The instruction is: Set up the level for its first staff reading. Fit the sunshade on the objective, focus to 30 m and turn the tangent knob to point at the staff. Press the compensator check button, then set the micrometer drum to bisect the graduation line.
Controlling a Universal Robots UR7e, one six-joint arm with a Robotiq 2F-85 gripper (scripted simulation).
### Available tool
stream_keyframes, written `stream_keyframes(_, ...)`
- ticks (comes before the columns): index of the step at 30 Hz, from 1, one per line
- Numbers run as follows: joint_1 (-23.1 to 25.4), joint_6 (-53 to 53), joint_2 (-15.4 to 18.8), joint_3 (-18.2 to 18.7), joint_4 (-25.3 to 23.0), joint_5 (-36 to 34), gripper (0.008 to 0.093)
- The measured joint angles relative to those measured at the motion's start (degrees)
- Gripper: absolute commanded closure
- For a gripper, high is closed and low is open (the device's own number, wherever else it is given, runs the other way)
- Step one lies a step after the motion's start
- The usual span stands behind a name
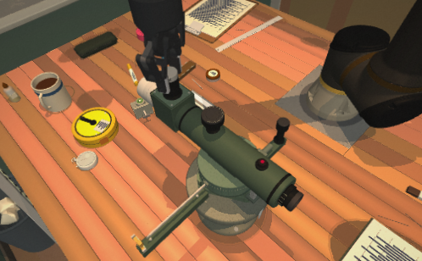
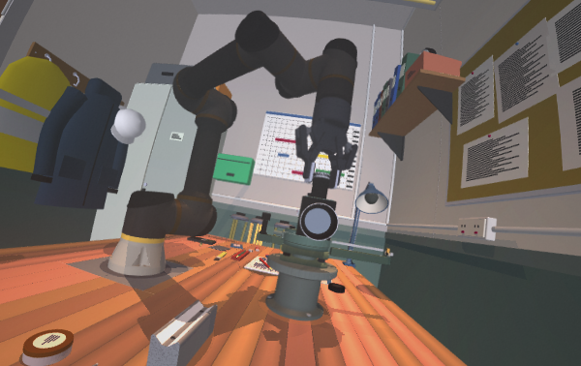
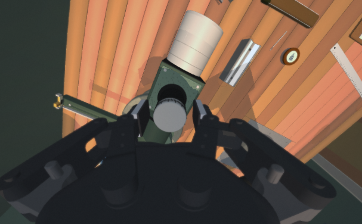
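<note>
The green level [image 1: 229, 148] stands on its round base in the middle of the wooden bench. The cream sunshade [image 3: 194, 43] sits on its objective end. The micrometer drum [image 3: 170, 114], black with a grey cap, stands on top of the green box behind the sunshade. My gripper [image 3: 170, 112] is open and straddles this drum from above, holding nothing. The black focus knob [image 1: 212, 118] sits on top of the barrel. The tangent knob [image 1: 282, 127] stands on a bracket at the side. The red check button [image 1: 261, 164] is near the eyepiece [image 1: 293, 199].
A green bar [image 1: 171, 220] sticks out from the level's base toward the bench edge. A grey block [image 3: 239, 62], a small round tin [image 3: 291, 56] and a ruler [image 3: 351, 73] lie beyond the sunshade. A mug [image 1: 51, 91] and a yellow disc [image 1: 95, 126] sit to the side.
</note>
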Motion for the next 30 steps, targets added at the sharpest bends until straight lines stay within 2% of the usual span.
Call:
stream_keyframes(18, 0.0, 0.0, 0.03, 0.79, -0.85, 0.0, 0.0454)
stream_keyframes(24, 0.0, 0.0, 0.03, 0.79, -0.85, 0.0, 0.0564)
stream_keyframes(30, 0.0, 0.0, 0.03, 0.79, -0.85, 0.0, 0.0564)
